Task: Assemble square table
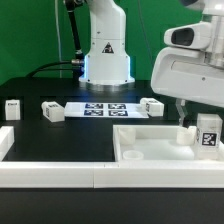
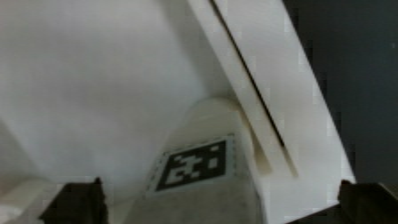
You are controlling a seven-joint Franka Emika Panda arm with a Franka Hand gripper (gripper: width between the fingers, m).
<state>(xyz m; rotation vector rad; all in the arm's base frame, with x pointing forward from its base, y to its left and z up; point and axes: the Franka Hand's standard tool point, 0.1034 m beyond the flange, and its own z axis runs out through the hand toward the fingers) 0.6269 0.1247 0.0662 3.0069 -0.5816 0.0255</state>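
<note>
A plain green backdrop [image 1: 30, 30] closes the far side, evenly lit. In front of it lies a matte black table [image 1: 70, 135]. A low white border rail [image 1: 50, 172] runs along its near edge and turns far-ward at the exterior view's left. The marker board [image 1: 104, 108] lies flat mid-table.

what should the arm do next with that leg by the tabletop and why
Probably close the pincer on the leg. In the wrist view the leg sits between the fingertips with a gap on each side, at the square panel, so it does not look gripped yet.
</note>
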